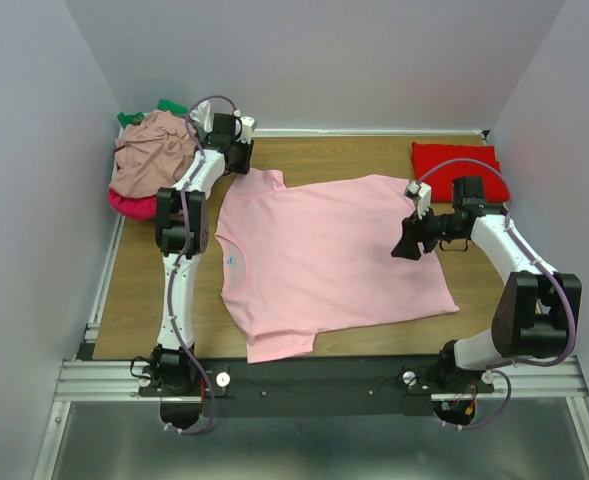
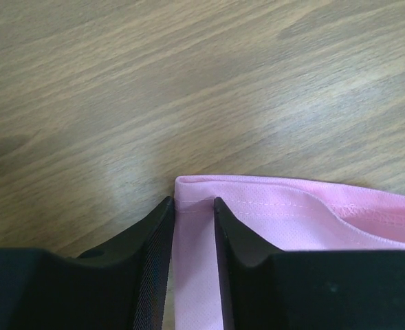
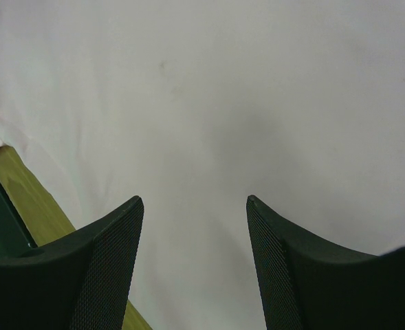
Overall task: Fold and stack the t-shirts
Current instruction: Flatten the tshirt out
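Observation:
The light pink t-shirt (image 1: 324,260) lies spread flat on the wooden table, its blue neck label (image 1: 233,258) at the left. My left gripper (image 1: 243,167) is at the far-left sleeve corner. In the left wrist view its jaws (image 2: 194,201) stand narrowly apart, straddling the flat sleeve hem (image 2: 291,206) without pinching it. My right gripper (image 1: 406,246) is open and empty just above the shirt's right part, and its wrist view (image 3: 194,199) shows smooth fabric (image 3: 202,103) below. A folded red t-shirt (image 1: 459,168) lies at the back right.
A pile of tees sits at the back left: dusty rose (image 1: 154,150) on top, magenta (image 1: 129,205) beneath, green (image 1: 129,117) behind. Grey walls close in the table on three sides. The table edge (image 3: 30,199) shows in the right wrist view.

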Robot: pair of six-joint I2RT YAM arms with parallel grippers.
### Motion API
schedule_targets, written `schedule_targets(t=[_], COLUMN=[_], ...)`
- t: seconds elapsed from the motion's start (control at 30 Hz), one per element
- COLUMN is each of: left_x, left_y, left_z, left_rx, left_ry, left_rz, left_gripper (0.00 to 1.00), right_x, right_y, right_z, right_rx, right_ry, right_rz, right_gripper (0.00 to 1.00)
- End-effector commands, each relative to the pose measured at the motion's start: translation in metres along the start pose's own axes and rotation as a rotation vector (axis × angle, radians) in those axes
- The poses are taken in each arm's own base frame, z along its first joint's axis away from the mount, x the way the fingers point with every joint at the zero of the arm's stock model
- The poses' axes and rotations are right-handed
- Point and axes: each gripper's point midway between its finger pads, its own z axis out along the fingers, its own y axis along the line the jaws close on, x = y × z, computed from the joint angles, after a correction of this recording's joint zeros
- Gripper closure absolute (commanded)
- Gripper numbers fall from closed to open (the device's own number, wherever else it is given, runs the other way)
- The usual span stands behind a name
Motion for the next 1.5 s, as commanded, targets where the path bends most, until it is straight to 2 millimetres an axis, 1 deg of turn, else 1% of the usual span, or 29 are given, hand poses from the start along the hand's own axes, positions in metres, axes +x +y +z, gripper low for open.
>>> schedule_targets(t=[0.0, 0.1, 0.2, 0.23, 0.3, 0.37, 0.4, 0.43, 0.47, 0.5, 0.57, 0.6, 0.63, 0.7, 0.73, 0.77, 0.8, 0.83, 0.9, 0.93, 1.0, 1.03, 1.07, 1.1, 1.2, 1.3, 1.4, 1.47], left_x=[0.015, 0.015, 0.015, 0.013, 0.005, -0.005, -0.020, -0.027, -0.029, -0.045, -0.054, -0.056, -0.059, -0.053, -0.053, -0.045, -0.045, -0.040, -0.040, -0.041, -0.041, -0.042, -0.041, -0.042, -0.040, -0.039, -0.036, -0.034], left_y=[0.003, 0.002, 0.002, 0.002, 0.002, 0.002, 0.001, 0.001, -0.001, -0.005, -0.008, -0.011, -0.016, -0.020, -0.021, -0.021, -0.021, -0.022, -0.022, -0.022, -0.019, -0.019, -0.019, -0.019, -0.017, -0.017, -0.019, -0.020], left_z=[0.006, 0.005, 0.004, 0.003, -0.002, -0.010, -0.020, -0.026, -0.031, -0.045, -0.057, -0.067, -0.071, -0.078, -0.080, -0.079, -0.082, -0.082, -0.084, -0.087, -0.089, -0.090, -0.090, -0.090, -0.088, -0.085, -0.082, -0.080], left_rx=[0.001, 0.003, 0.003, 0.001, -0.001, -0.005, -0.006, -0.007, -0.003, 0.006, 0.009, 0.012, 0.021, 0.025, 0.020, 0.020, 0.018, 0.018, 0.015, 0.013, -0.005, -0.006, -0.006, -0.007, -0.014, -0.011, 0.001, 0.012], left_ry=[0.051, 0.052, 0.054, 0.051, 0.033, 0.012, -0.021, -0.036, -0.043, -0.084, -0.110, -0.119, -0.131, -0.127, -0.131, -0.113, -0.115, -0.106, -0.109, -0.113, -0.116, -0.118, -0.116, -0.118, -0.111, -0.109, -0.103, -0.098], left_rz=[-0.037, -0.041, -0.044, -0.045, -0.045, -0.043, -0.038, -0.040, -0.040, -0.034, -0.027, -0.024, -0.020, -0.024, -0.024, -0.029, -0.030, -0.034, -0.037, -0.039, -0.043, -0.043, -0.041, -0.040, -0.043, -0.044, -0.046, -0.049], left_gripper=[0.63, 0.67, 0.80, 0.88, 1.00, 1.00, 1.00, 1.00, 1.00, 1.00, 1.00, 1.00, 1.00, 1.00, 1.00, 1.00, 1.00, 1.00, 1.00, 1.00, 1.00, 1.00, 1.00, 1.00, 1.00, 1.00, 1.00, 1.00], right_x=[-0.001, -0.002, -0.003, -0.003, -0.003, -0.002, -0.001, -0.001, -0.001, -0.001, -0.006, -0.016, -0.022, -0.039, -0.055, -0.066, -0.082, -0.089, -0.101, -0.106, -0.117, -0.117, -0.118, -0.118, -0.114, -0.107, -0.100, -0.090], right_y=[-0.001, 0.000, 0.000, 0.000, -0.002, -0.002, -0.002, -0.003, -0.004, -0.006, -0.013, -0.026, -0.032, -0.050, -0.066, -0.081, -0.106, -0.121, -0.149, -0.161, -0.198, -0.199, -0.207, -0.225, -0.253, -0.269, -0.276, -0.279], right_z=[-0.003, -0.004, -0.005, -0.005, -0.006, -0.006, -0.006, -0.006, -0.005, -0.004, -0.002, -0.001, 0.000, 0.003, 0.006, 0.008, 0.012, 0.017, 0.023, 0.028, 0.044, 0.044, 0.047, 0.053, 0.064, 0.071, 0.076, 0.082], right_rx=[0.012, 0.011, 0.014, 0.014, 0.018, 0.018, 0.019, 0.020, 0.019, 0.018, 0.033, 0.050, 0.058, 0.092, 0.113, 0.142, 0.182, 0.203, 0.257, 0.269, 0.304, 0.313, 0.327, 0.364, 0.423, 0.457, 0.479, 0.481], right_ry=[-0.017, -0.021, -0.025, -0.025, -0.026, -0.025, -0.023, -0.022, -0.021, -0.020, -0.020, -0.027, -0.032, -0.052, -0.068, -0.077, -0.090, -0.094, -0.099, -0.103, -0.116, -0.115, -0.116, -0.113, -0.104, -0.093, -0.079, -0.060], right_rz=[-0.002, 0.001, 0.000, 0.000, -0.002, 0.000, 0.000, -0.002, -0.004, -0.006, 0.022, 0.025, 0.041, 0.096, 0.154, 0.184, 0.236, 0.263, 0.326, 0.347, 0.395, 0.405, 0.413, 0.418, 0.434, 0.448, 0.468, 0.481], right_gripper=[0.31, 0.31, 0.31, 0.31, 0.31, 0.31, 0.31, 0.31, 0.31, 0.31, 0.31, 0.31, 0.31, 0.31, 0.31, 0.32, 0.33, 0.35, 0.38, 0.41, 0.46, 0.47, 0.47, 0.49, 0.52, 0.52, 0.54, 0.54])
